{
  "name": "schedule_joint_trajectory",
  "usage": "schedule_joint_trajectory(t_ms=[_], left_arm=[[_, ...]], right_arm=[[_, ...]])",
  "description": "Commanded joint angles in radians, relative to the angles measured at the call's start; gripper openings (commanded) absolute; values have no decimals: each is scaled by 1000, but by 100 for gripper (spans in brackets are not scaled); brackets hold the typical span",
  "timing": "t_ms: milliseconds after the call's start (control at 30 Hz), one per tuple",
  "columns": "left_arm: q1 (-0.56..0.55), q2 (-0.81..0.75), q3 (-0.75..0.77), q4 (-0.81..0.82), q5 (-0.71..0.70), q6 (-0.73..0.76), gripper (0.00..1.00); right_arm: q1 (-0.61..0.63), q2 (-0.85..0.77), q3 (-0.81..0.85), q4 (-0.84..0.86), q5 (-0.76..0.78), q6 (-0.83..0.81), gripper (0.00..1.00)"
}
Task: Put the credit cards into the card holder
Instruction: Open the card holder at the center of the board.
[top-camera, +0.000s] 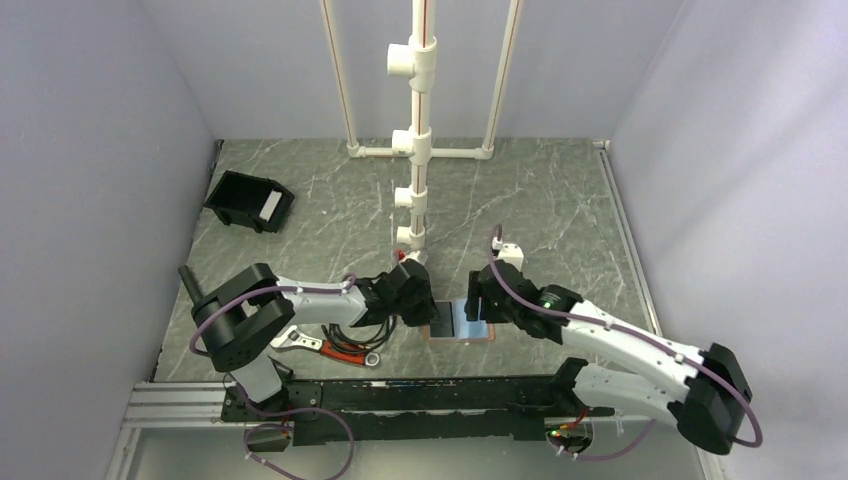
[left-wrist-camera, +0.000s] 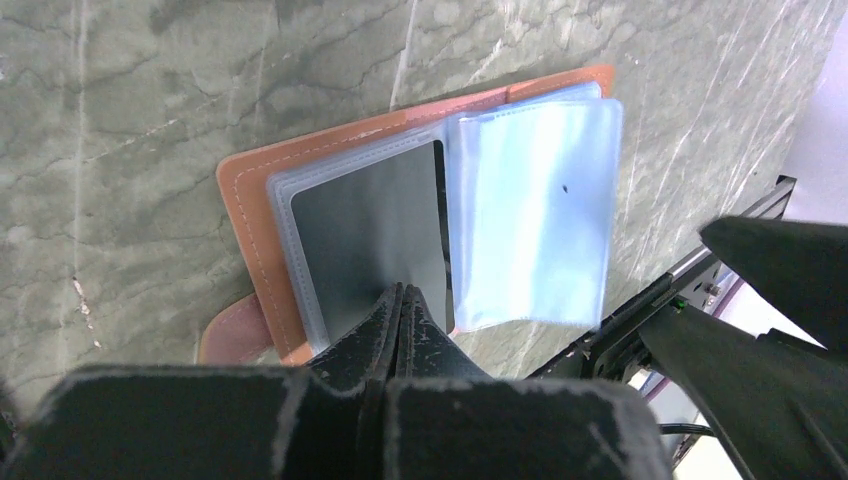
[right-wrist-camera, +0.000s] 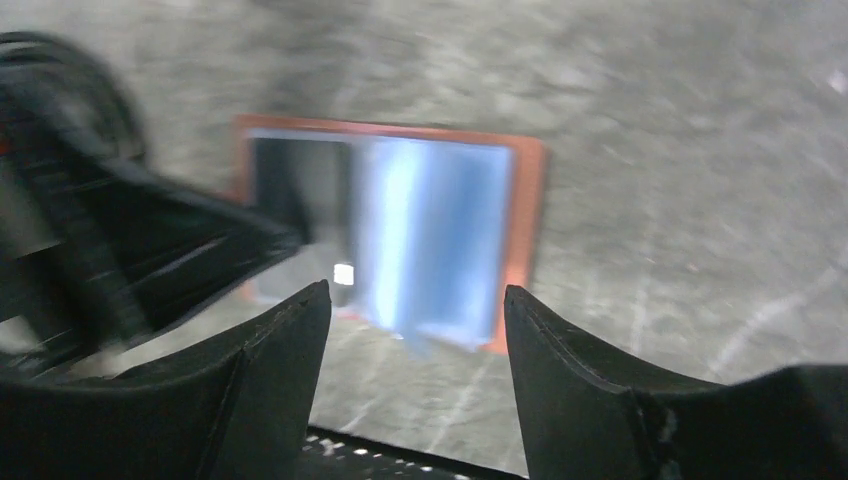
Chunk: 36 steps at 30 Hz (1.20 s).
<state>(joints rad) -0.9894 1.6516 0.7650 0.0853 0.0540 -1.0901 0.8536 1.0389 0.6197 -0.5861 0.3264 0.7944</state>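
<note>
The card holder (top-camera: 462, 322) lies spread open on the table between my two grippers. In the left wrist view its brown rim (left-wrist-camera: 250, 235) frames a dark grey card-like panel (left-wrist-camera: 365, 230) in a clear sleeve and a light blue sleeve page (left-wrist-camera: 535, 210) standing partly lifted. My left gripper (left-wrist-camera: 403, 292) is shut, with its tips resting on the near edge of the dark grey half. My right gripper (right-wrist-camera: 415, 292) is open and empty, above the holder's light blue half. A pale grey card (top-camera: 270, 205) lies in the black bin.
The black open-topped bin (top-camera: 240, 195) stands at the far left. A white pipe frame (top-camera: 418, 120) rises behind the holder. Red-handled tools and cables (top-camera: 335, 345) lie beside the left arm. A black rail (top-camera: 420, 395) runs along the near edge.
</note>
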Motion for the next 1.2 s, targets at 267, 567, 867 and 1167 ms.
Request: schedule_joint_trajectory(t_ms=[267,567,867,1167], left_arm=[[5,-28,-25,-42,-33,12,0],[15,-230,-46,-49,-15,104,22],[347,-803,92,-755,-100,320,86],[1114,-408,458,-907,227,760,99]], right_arm=[[-42,122,-9,300,-356,-68,51],[-218,106,-187,320,-310,-32,33],[-217,91,-68,256,-232,-188,38],[-217,81,-33,312,-322,-279,41]])
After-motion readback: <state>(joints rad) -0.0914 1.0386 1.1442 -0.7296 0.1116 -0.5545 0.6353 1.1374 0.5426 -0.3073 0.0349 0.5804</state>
